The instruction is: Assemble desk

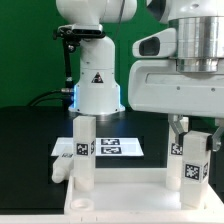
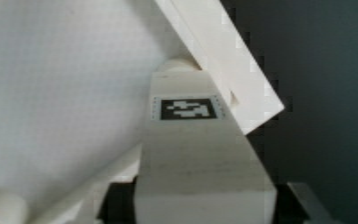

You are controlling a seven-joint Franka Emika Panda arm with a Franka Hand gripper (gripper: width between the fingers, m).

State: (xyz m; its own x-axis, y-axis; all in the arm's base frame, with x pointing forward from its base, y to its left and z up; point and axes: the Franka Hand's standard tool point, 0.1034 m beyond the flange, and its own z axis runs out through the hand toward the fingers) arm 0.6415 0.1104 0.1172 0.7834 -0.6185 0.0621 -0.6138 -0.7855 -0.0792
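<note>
Desk assembly is partway. The tabletop panel (image 1: pixel 130 205) lies flat at the near edge of the exterior view, just in front of the marker board (image 1: pixel 125 148). Three legs stand upright on it. The left leg (image 1: pixel 83 160), toward the exterior view's left, is free of the arm and looks seated at its corner, so it is likely done. The right leg (image 1: pixel 190 168) stands at the exterior view's right corner, tag sticker facing the camera. The gripper (image 1: pixel 193 135) sits over the top of the right leg with a finger on each side. The fingers actually press it (the wrist view is blurry and shows the tagged right leg (image 2: pixel 194 150) close up against a white surface). Judged step: taking hold of or screwing in the right leg; how deep it sits in its socket is not visible. A small white piece (image 1: pixel 62 172) lies just beside the left leg at the tabletop's edge, maybe another leg, too small to say. Left to do, as judged: finish seating the right leg, then fit the rest, since only three legs are seen upright and a desk like this likely takes four. The robot base (image 1: pixel 95 85) stands behind the marker board, not involved.
</note>
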